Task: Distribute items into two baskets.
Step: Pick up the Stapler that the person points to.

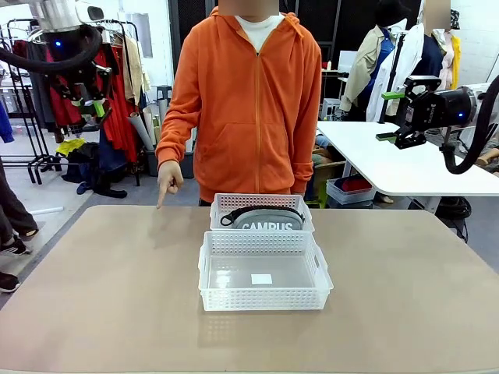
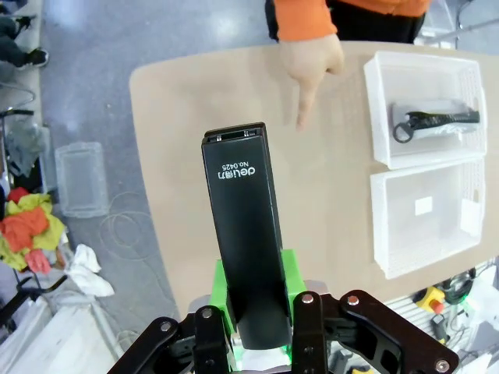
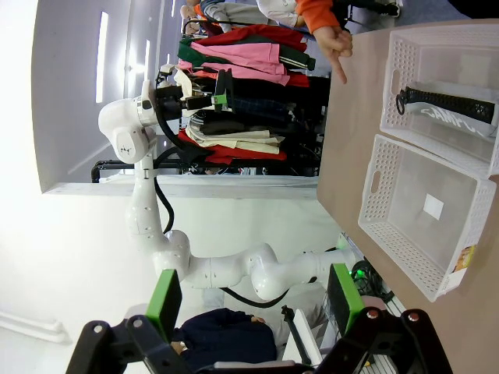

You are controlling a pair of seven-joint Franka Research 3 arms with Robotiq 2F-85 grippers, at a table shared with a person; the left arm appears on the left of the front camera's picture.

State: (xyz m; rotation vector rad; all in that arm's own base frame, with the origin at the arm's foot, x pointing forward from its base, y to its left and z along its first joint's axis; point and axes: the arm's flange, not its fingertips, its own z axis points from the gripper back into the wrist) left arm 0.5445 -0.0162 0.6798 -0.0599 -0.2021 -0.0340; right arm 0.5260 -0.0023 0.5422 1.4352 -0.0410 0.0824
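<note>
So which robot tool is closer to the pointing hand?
Left. The left tool, holding the stapler, is raised over the same side of the table as the hand. The right tool hangs beyond the opposite side, much farther away.

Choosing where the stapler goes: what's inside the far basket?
The grey CAMPUS pouch lies inside the far basket. The basket floor beneath the pouch is covered, so anything under it cannot be seen.

From my feed I see a tan tabletop (image 1: 86, 312) on a grey floor (image 1: 66, 195), a rack of red clothes (image 1: 117, 109) at far left, a white table (image 1: 413, 167) at far right with a crate (image 1: 351, 189) beneath it, and dark wall panels (image 1: 343, 19) behind.
</note>
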